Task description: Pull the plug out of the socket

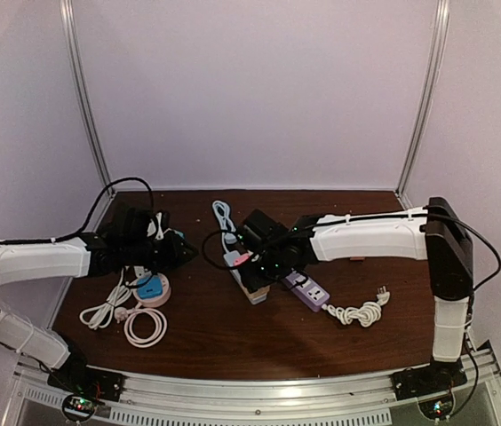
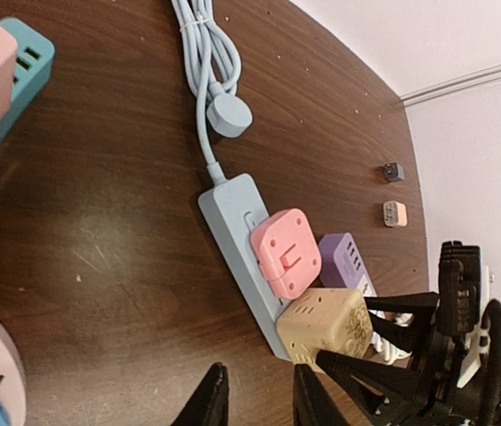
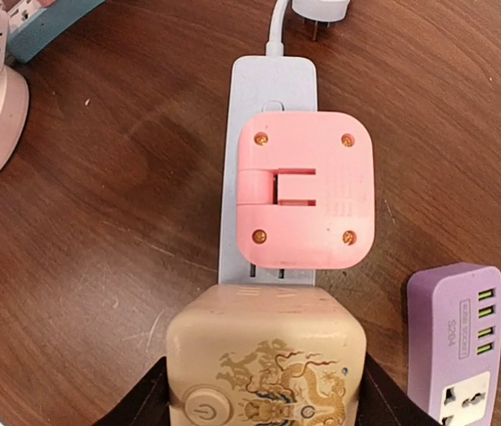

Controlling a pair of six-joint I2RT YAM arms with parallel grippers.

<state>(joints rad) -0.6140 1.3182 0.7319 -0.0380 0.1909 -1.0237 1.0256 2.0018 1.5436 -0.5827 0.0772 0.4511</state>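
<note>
Between the fingers of the right pincer (image 3: 264, 395): beige cube plug (image 3: 264, 355), dragon print + power button on its top face. Pincer is clamped on it, one finger vs. each side wall. Plug sits on the end of the pale-blue socket strip (image 3: 273, 89) nearest the pincer; strip runs straight out ahead of it. No gap visible btw plug base and strip, in either wrist view. Judge plug not yet pulled, prongs prob. seated.

Just ahead of the pincer, next slot along: pink adapter (image 3: 304, 191), also on the strip. Very close to the cube; not touching. Beside the pincer, off the strip: purple socket block (image 3: 455, 328), apart from the cube, not involved.

Left pincer (image 2: 259, 399): fingers narrowly apart, nothing btw them, over bare table (image 2: 99, 222). Strip lies ahead of it, not touched, so no bracing.

Progress, my est.:
- approach + grasp: look done
- left to do: the pull itself, straight up off the strip, then carry plug clear

Risk: strip is unheld and looks light. It may lift w/ the plug unless the left pincer pins it down.
</note>
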